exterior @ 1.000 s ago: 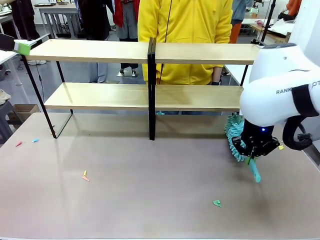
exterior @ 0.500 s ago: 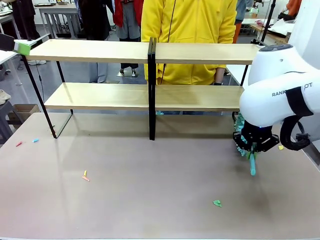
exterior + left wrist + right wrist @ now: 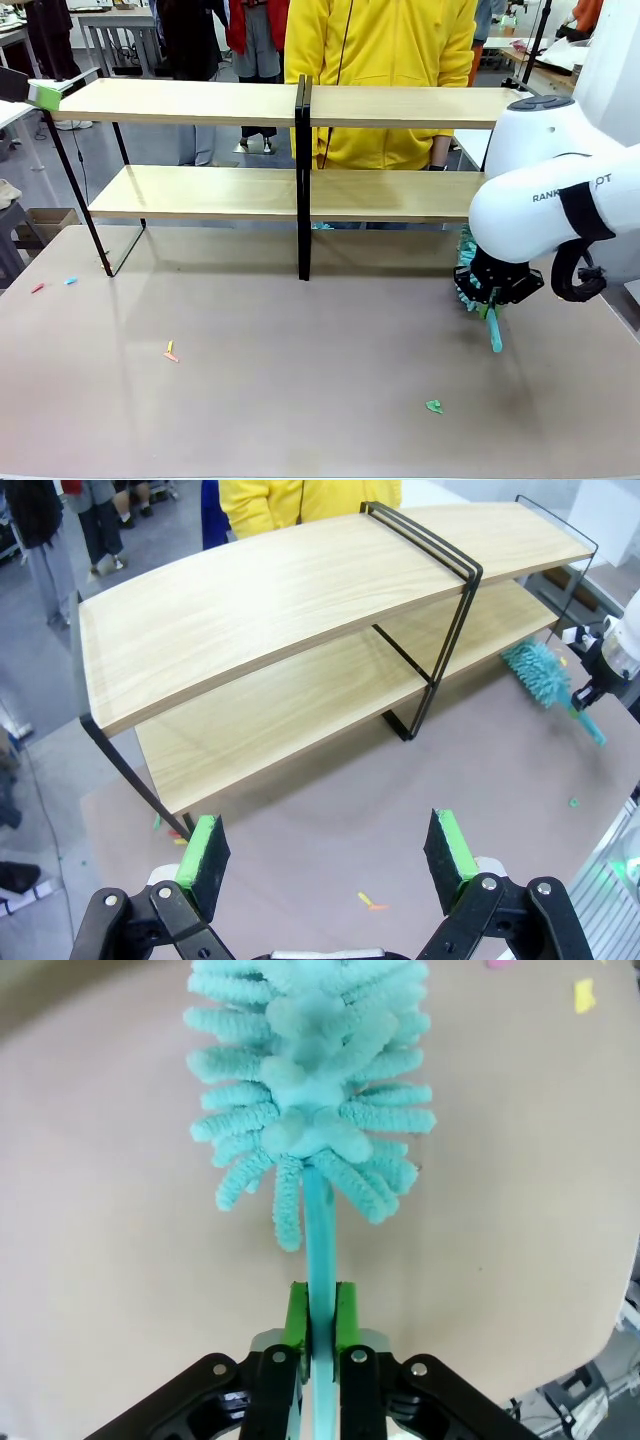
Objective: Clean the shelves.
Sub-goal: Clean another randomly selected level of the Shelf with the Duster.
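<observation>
The shelves (image 3: 200, 102) are a two-tier rack of light-wood boards in a thin black frame, standing across the back of the table; the left wrist view looks down on the shelves (image 3: 300, 590) from above. My right gripper (image 3: 494, 298) hangs at the rack's right end, just above the table, shut on the handle of a teal fluffy duster (image 3: 494, 332). In the right wrist view the green pads (image 3: 345, 1315) pinch the stem below the duster head (image 3: 310, 1080). My left gripper (image 3: 328, 848) is open and holds nothing, high at the rack's left end; its green pad (image 3: 45, 97) shows there.
Small coloured paper scraps lie on the brown table (image 3: 300, 420): an orange one (image 3: 170, 351), a green one (image 3: 434, 406), a red one (image 3: 37, 287) and a blue one (image 3: 71, 281). A person in a yellow hoodie (image 3: 380, 60) stands behind the rack.
My right gripper has carried the duster a little to the left, closer to the lower shelf's right end. The left gripper has not moved.
</observation>
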Robot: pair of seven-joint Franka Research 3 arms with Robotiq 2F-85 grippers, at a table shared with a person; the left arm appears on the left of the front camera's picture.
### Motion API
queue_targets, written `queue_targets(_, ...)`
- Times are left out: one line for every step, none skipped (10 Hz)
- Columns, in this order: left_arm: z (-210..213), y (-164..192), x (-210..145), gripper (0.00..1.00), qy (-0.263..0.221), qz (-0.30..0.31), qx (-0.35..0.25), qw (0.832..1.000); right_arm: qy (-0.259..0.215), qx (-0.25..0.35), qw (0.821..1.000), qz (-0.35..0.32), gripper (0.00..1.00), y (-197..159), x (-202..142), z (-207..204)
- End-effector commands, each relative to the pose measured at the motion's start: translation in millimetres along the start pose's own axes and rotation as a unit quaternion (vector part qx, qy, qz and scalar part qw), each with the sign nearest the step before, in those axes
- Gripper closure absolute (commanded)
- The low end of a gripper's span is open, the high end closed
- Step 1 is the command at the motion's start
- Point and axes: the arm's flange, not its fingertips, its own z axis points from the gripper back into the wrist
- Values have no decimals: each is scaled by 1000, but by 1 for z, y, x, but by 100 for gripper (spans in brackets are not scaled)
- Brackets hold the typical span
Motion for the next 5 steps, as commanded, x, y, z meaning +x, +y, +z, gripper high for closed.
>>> queue_targets(1, 0, 0, 0, -1, -1, 0, 1000, 18, 62, 996, 63, 88, -15, -6, 4)
queue_targets(1, 0, 0, 0, -1, -1, 0, 1000, 31, 87, 991, 94, 88, -31, -13, 13)
queue_targets(1, 0, 0, 0, -1, -1, 0, 1000, 64, 112, 982, 141, 88, -57, -26, 28)
queue_targets(1, 0, 0, 0, -1, -1, 0, 1000, 73, 116, 973, 185, 88, -84, -44, 41)
queue_targets(1, 0, 0, 0, -1, -1, 0, 1000, 116, 110, 957, 241, 88, -115, -63, 54)
